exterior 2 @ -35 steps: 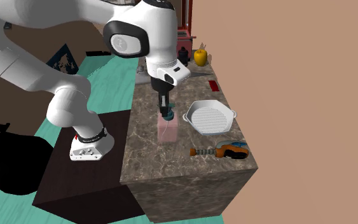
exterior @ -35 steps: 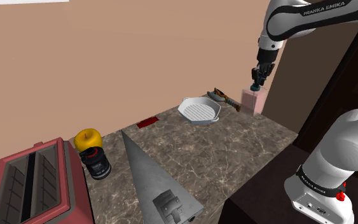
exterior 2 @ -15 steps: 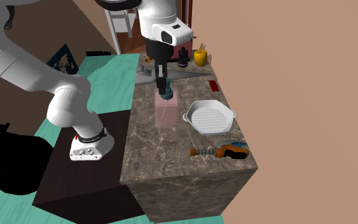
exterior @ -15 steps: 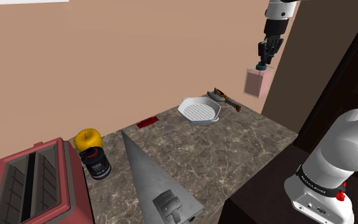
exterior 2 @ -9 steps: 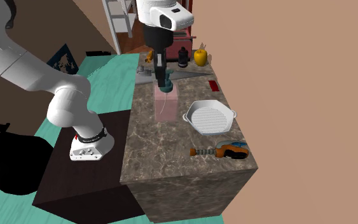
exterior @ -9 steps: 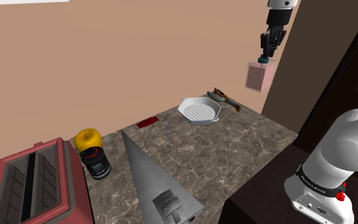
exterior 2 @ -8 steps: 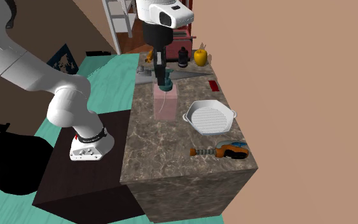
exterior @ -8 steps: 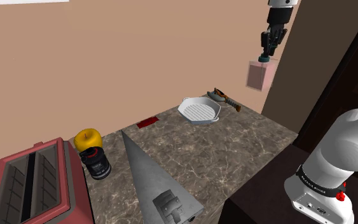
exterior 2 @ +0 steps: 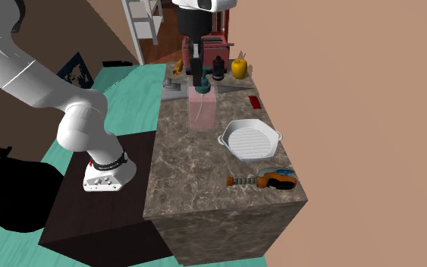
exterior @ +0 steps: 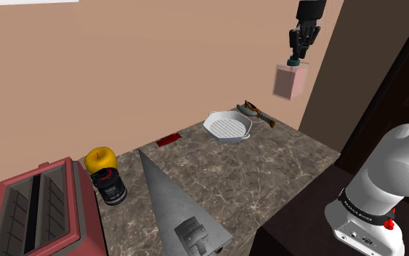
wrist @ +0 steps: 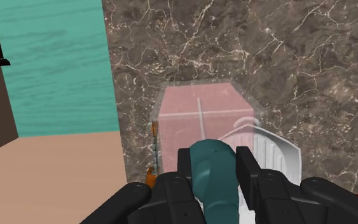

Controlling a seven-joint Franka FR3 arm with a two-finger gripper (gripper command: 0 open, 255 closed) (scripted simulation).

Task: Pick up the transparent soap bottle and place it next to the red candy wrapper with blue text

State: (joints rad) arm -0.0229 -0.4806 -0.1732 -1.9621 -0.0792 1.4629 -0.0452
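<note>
The soap bottle (exterior: 290, 81) is a see-through pink box with a teal pump top (wrist: 214, 181). My gripper (exterior: 296, 55) is shut on that pump top and holds the bottle high above the marble counter (exterior: 282, 171), near the white grill pan (exterior: 228, 125). In the second exterior view the bottle (exterior 2: 202, 111) hangs under the gripper (exterior 2: 198, 76) over the counter's middle. In the wrist view the fingers (wrist: 184, 163) clasp the teal top. The red candy wrapper (exterior: 168, 140) lies flat by the wall, also seen in the second exterior view (exterior 2: 255, 102).
An orange-handled tool (exterior: 258, 113) lies past the pan. A yellow fruit (exterior: 101, 157), a black jar (exterior: 110, 187), a red toaster (exterior: 35, 211) and a long grey wedge (exterior: 173, 200) fill the counter's other end. A black bag (exterior 2: 14, 197) sits on the floor.
The gripper has lifted the bottle off the counter's end and carried it higher, then a little toward the shoulder view's left, closer to above the pan.
</note>
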